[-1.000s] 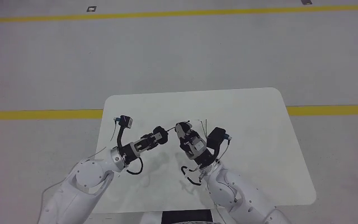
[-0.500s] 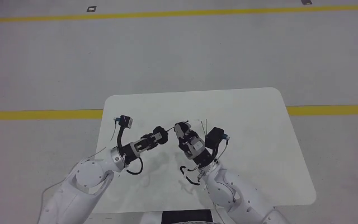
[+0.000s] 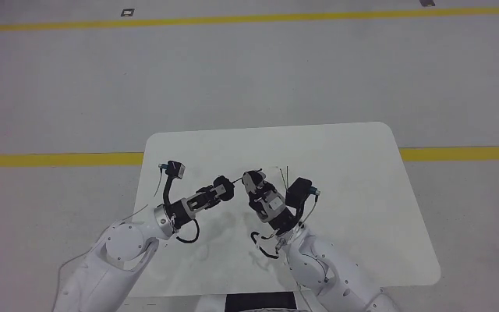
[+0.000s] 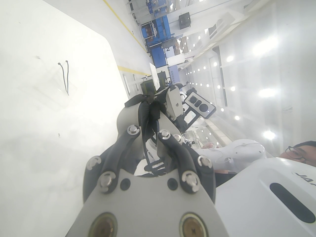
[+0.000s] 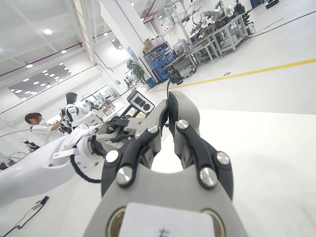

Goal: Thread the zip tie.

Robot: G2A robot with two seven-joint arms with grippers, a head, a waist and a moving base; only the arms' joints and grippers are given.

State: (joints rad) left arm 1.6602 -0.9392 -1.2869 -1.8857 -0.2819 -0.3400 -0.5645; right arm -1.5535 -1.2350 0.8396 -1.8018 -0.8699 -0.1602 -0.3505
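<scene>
I see both arms raised over the near middle of a white table (image 3: pixel 351 156), their tips close together and facing each other.

My right gripper (image 5: pixel 168 110) has its 2 grey fingers pressed together, black pads pinching a thin black zip tie (image 5: pixel 168 88). A short length of the strap stands straight up out of the pads.

My left gripper (image 3: pixel 226 186) sits just beside the right one, on the robot's left. In the left wrist view its fingers are drawn together on a black strap, with a dark bit poking out past the tips. I take this for the same zip tie, though I cannot tell which end is which. From above, a fine dark line bridges the small gap between the 2 grippers, held above the tabletop.

On the table beyond the right gripper lie 2 spare zip ties (image 4: pixel 65 77), side by side and nearly parallel. They rest on a clear plastic sleeve (image 4: pixel 42 88), apart from both grippers.

A yellow floor line (image 3: pixel 78 159) runs behind the table.
</scene>
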